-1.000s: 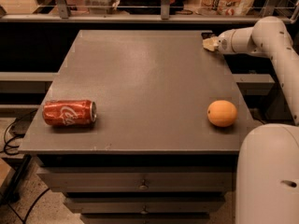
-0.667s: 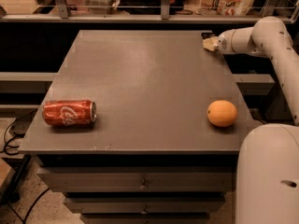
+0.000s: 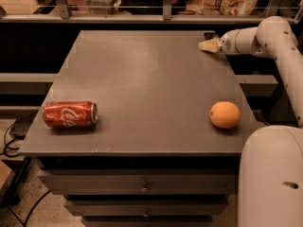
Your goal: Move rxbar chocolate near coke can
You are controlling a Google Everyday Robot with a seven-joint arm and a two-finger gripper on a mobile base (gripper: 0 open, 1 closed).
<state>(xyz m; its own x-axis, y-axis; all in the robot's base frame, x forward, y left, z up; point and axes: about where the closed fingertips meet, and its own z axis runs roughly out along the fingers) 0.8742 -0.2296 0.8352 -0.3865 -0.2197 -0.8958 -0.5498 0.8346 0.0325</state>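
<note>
The coke can (image 3: 70, 115) lies on its side near the front left edge of the grey table (image 3: 142, 79), its silver end facing right. My gripper (image 3: 208, 45) is low over the table's far right corner, far from the can. A small dark piece (image 3: 208, 34) shows just behind the gripper at the table's back edge; it may be the rxbar chocolate, but most of it is hidden.
A round orange fruit (image 3: 225, 114) sits near the front right edge. My white arm (image 3: 265, 37) reaches in from the right and the robot's body (image 3: 270, 174) fills the lower right. Drawers (image 3: 142, 188) are below the tabletop, a rail and shelves behind it.
</note>
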